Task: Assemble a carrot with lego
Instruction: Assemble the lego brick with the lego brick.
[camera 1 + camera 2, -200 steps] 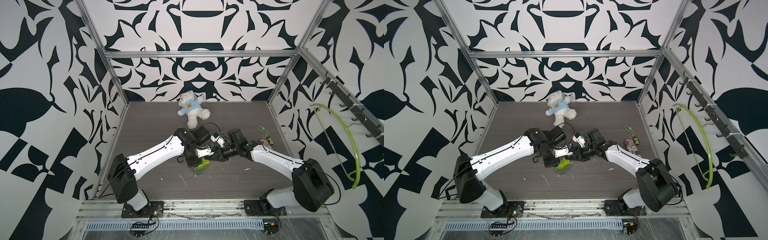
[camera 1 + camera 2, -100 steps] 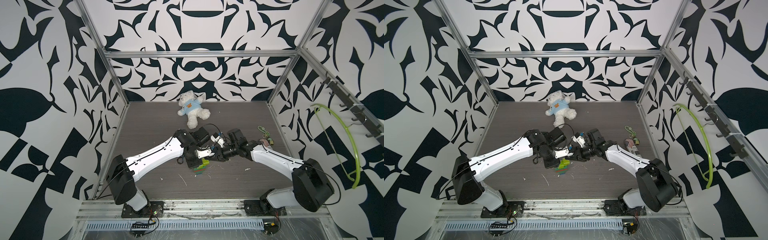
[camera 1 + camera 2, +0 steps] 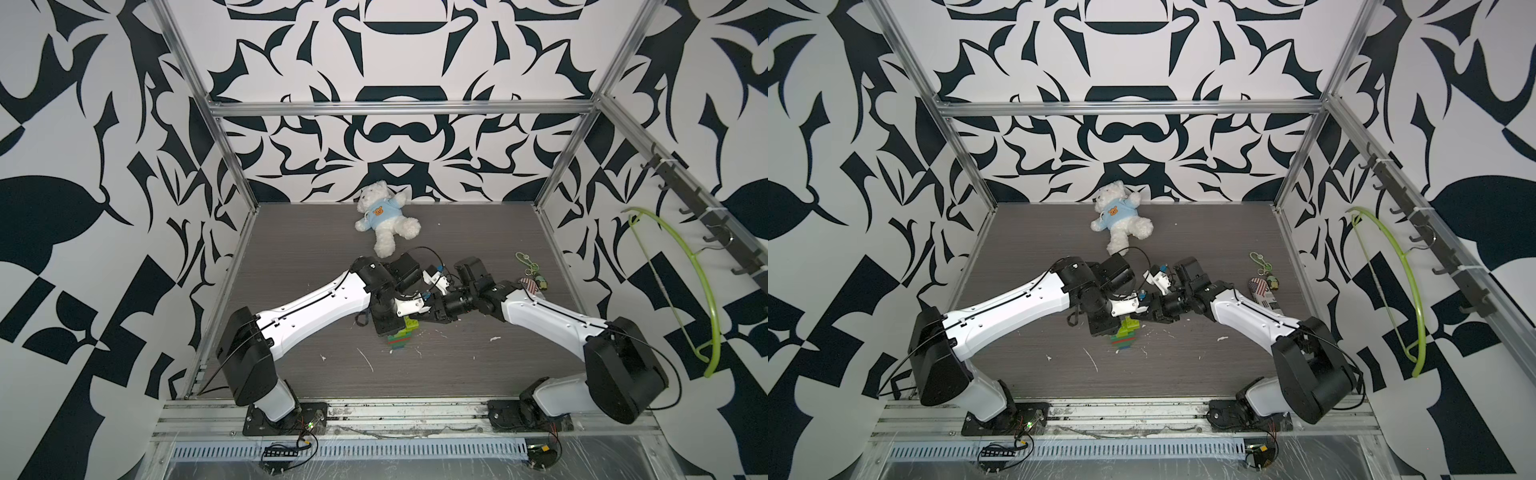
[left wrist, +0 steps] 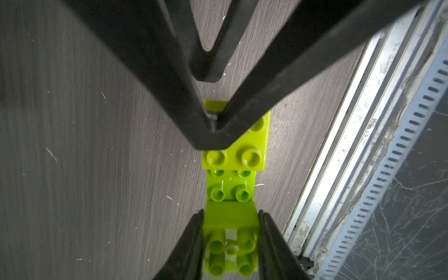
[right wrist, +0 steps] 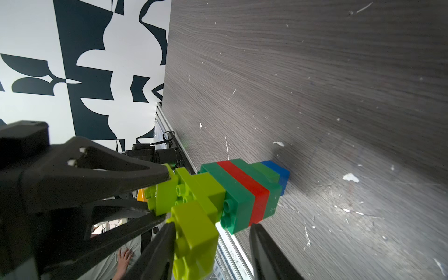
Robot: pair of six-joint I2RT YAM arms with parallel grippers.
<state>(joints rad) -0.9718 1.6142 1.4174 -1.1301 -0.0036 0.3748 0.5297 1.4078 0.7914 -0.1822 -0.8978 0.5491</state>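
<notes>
The carrot [image 5: 244, 191] points its blue tip [image 5: 278, 172] down at the table, with dark green and red bands above it and lime green lego on top. In both top views it shows mid-table [image 3: 400, 336] [image 3: 1124, 332] under the two wrists. My left gripper [image 4: 230, 242] is shut on one lime top brick [image 4: 230, 218]. The right gripper [image 5: 212, 228] is open around the other lime fork brick [image 5: 194, 232]. One of its fingers [image 5: 157, 252] lies against that brick, and the other finger [image 5: 266, 254] stands apart from it.
A white teddy bear [image 3: 384, 218] in a blue shirt lies at the back. Keychain trinkets [image 3: 534, 282] sit at the right edge. A lime green hanger [image 3: 706, 286] hangs on the right wall. The metal rail [image 4: 339, 169] runs along the table's front.
</notes>
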